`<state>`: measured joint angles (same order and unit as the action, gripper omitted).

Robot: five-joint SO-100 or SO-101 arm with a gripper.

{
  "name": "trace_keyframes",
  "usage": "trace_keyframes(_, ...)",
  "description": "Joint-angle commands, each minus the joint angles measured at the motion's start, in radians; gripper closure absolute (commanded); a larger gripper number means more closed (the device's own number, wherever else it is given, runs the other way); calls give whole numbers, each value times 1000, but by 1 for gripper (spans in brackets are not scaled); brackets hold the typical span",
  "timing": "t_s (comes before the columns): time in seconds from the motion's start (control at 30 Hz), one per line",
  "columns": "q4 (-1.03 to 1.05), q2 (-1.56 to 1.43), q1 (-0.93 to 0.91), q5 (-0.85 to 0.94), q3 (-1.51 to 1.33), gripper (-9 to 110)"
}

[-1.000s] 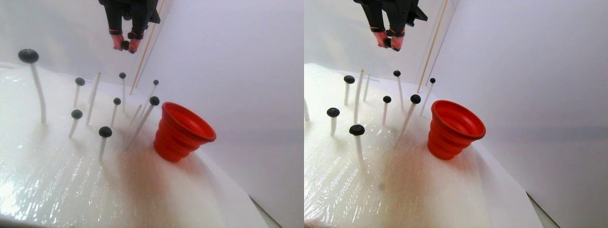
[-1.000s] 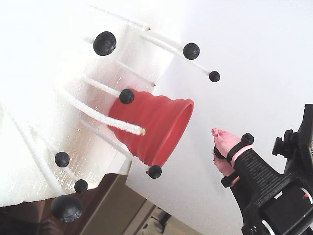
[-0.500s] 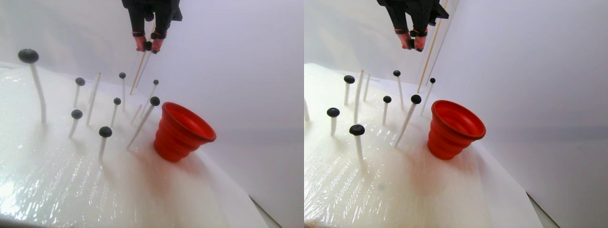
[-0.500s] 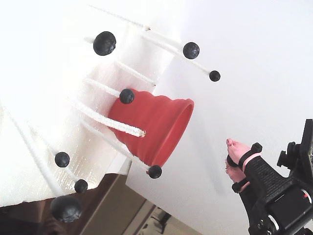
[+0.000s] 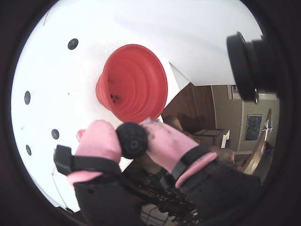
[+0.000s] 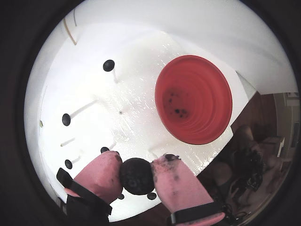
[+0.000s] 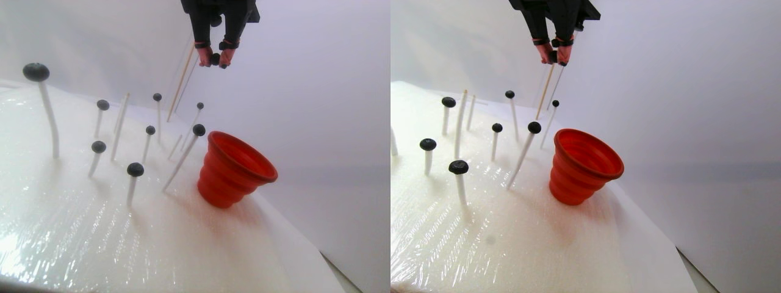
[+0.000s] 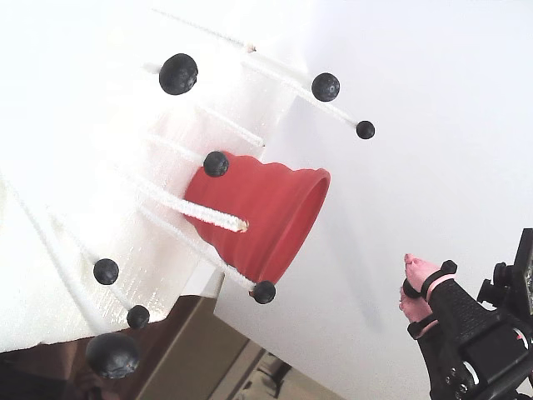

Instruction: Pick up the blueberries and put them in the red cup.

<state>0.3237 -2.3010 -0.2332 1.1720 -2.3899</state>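
Stereo pair view, left half: blueberries [image 7: 36,71] sit on white stalks [image 7: 50,122] across the white foam bed [image 7: 73,232] at left. Right of them stands the red cup [image 7: 235,170], tilted. High above, slightly left of the cup, the gripper [image 7: 215,60] pinches one blueberry [image 6: 136,176] between its pink-padded fingertips [image 6: 101,172]. Dark specks lie inside the cup in a wrist view.

White foam base [image 7: 91,238], film-wrapped and glossy, lies below the jaws. White stalks [image 7: 50,122] stand in it. A thin wooden stick [image 7: 182,78] leans against the white backdrop [image 7: 317,73] behind the jaws.
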Motion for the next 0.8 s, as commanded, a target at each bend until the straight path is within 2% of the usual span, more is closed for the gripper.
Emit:
trace_keyframes(0.0, -37, 21, -75, -12, 32, 91)
trace_keyframes(0.77, -169, 314, -224, -25, 137, 91)
